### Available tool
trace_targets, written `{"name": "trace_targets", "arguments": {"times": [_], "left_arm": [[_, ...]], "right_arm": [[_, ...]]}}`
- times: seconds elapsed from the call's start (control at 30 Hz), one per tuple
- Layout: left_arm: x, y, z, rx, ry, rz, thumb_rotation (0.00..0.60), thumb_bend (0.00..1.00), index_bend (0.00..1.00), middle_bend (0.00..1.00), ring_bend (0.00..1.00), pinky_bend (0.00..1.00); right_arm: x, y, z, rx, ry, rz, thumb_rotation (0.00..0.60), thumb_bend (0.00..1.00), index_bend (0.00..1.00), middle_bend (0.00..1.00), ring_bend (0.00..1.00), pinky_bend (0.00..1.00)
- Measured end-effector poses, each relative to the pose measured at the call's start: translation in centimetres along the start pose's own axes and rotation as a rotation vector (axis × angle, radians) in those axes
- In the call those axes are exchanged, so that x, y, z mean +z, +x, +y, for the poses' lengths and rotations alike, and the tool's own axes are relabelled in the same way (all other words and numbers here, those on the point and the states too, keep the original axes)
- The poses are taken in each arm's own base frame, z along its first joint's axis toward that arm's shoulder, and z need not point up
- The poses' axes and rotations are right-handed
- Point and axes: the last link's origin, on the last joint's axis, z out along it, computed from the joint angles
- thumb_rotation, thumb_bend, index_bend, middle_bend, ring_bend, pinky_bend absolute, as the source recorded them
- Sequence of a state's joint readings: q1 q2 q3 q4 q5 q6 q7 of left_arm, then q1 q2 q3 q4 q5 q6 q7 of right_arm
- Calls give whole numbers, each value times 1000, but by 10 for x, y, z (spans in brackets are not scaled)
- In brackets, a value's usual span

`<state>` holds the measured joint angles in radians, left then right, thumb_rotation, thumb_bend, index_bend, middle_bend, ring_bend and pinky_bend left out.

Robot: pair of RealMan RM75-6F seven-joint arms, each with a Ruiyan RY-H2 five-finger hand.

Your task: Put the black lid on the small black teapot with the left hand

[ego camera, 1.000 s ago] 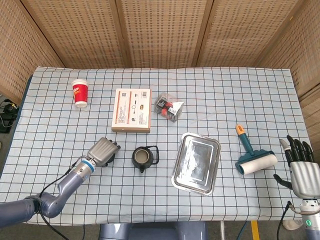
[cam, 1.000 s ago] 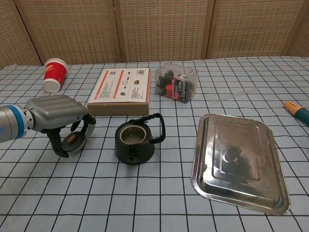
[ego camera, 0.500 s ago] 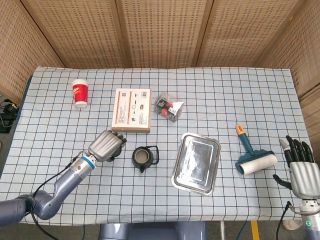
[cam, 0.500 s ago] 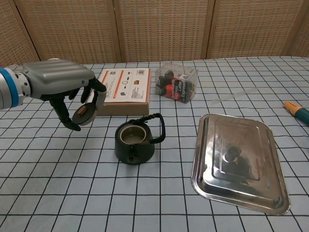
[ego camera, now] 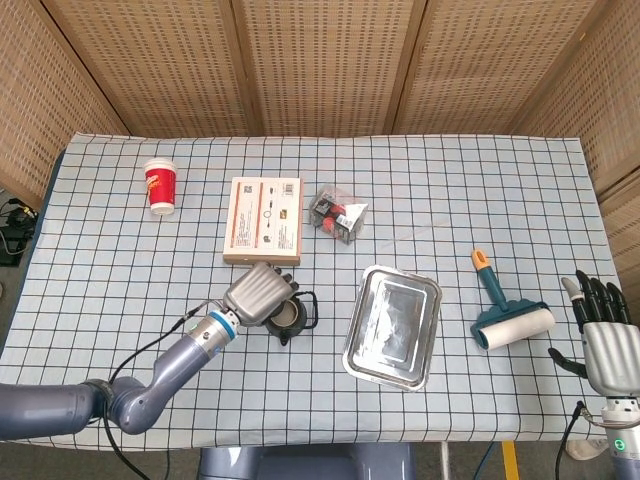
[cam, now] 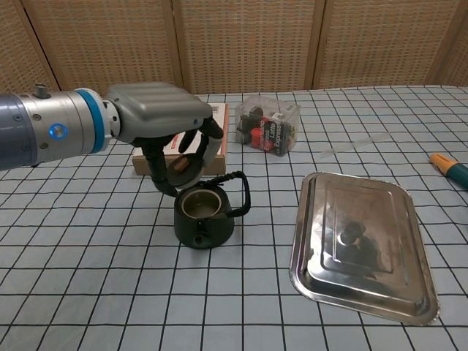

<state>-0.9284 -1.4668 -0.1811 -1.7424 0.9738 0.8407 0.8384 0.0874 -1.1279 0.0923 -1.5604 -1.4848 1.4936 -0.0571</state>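
The small black teapot (cam: 204, 213) stands open-topped on the checked cloth left of centre, its handle tipped to the right; the head view shows the teapot (ego camera: 290, 319) partly under my hand. My left hand (cam: 170, 124) hovers just above and behind its rim, gripping the black lid (cam: 183, 167) tilted between thumb and fingers. From the head view, the left hand (ego camera: 259, 292) covers the lid. Back toward the camera, my right hand (ego camera: 607, 343) stays at the far right edge with fingers spread and holds nothing.
A steel tray (cam: 357, 240) lies right of the teapot. Behind it are a flat cardboard box (ego camera: 263, 219), a clear packet of small items (cam: 268, 124) and a red paper cup (ego camera: 160, 186). A teal lint roller (ego camera: 505, 307) lies at the right.
My left hand has lifted the lid off the cloth and carried it right, from left of the teapot to just above its rim. The right hand has stayed put.
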Motion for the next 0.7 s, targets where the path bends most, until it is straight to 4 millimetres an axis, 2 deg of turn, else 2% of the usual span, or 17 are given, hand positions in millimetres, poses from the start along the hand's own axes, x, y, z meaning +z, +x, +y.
{"name": "trace_targets", "arguments": {"times": [0.2,0.43,0.53,0.63,0.7], "left_arm": [[12,-2,19,6,1,-29,600,100,484,433,454,524],[18,-9,22,3,28,-55,600,89,470,418,453,520],[18,-9,23,-7,25,-58,600,44,447,388,439,509],[18,-10,23,-16,18,-64,600,1,379,293,310,414],[18,-10,23,-10,16,-67,600,0,346,199,190,312]], "right_arm": [[1,0,2,6,-5,-4,600,0,0,0,0,0],[1,0,2,11,-3,-5,600,0,0,0,0,0],[1,0,3,14,-4,-4,600,0,0,0,0,0],[2,2,3,19,-6,0,600,0,0,0,0,0],[2,3,4,21,-7,3,600,0,0,0,0,0]]}}
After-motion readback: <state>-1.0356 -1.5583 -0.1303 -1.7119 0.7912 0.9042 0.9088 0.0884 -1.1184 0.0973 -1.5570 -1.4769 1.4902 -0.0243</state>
